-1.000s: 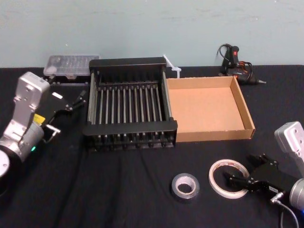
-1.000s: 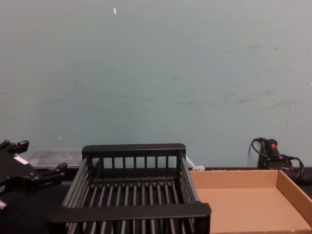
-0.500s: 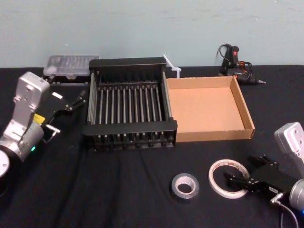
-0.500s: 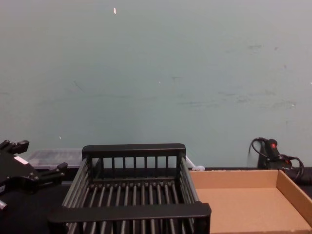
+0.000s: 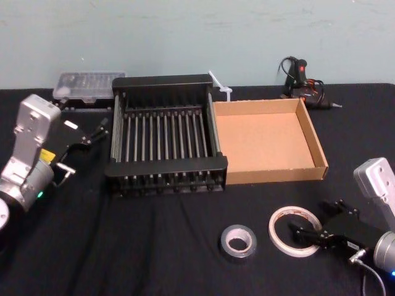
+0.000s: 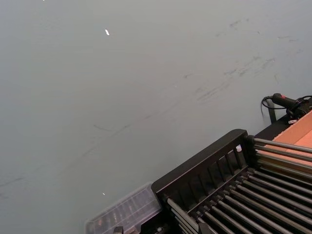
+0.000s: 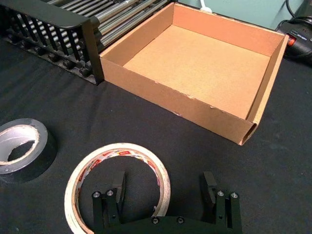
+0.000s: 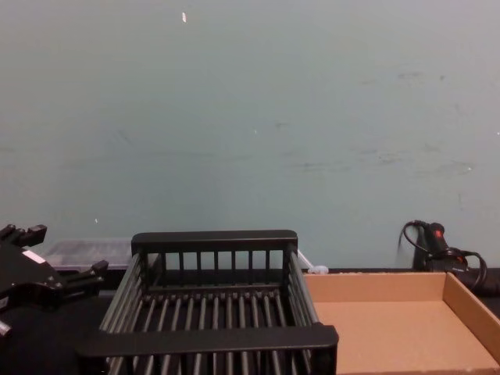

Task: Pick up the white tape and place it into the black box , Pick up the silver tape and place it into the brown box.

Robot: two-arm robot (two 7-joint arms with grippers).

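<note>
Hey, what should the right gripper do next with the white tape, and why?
Probably shut the right gripper on the white tape. It is open, with one finger inside the ring's hole and the other outside, so the ring's wall sits between them. The tape lies flat on the table, not yet lifted. The left gripper sits beside the black box.

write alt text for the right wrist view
The right end effector, open, has one finger inside the white tape and one outside its ring. The silver tape lies beside it; the brown box and black box sit beyond.
</note>
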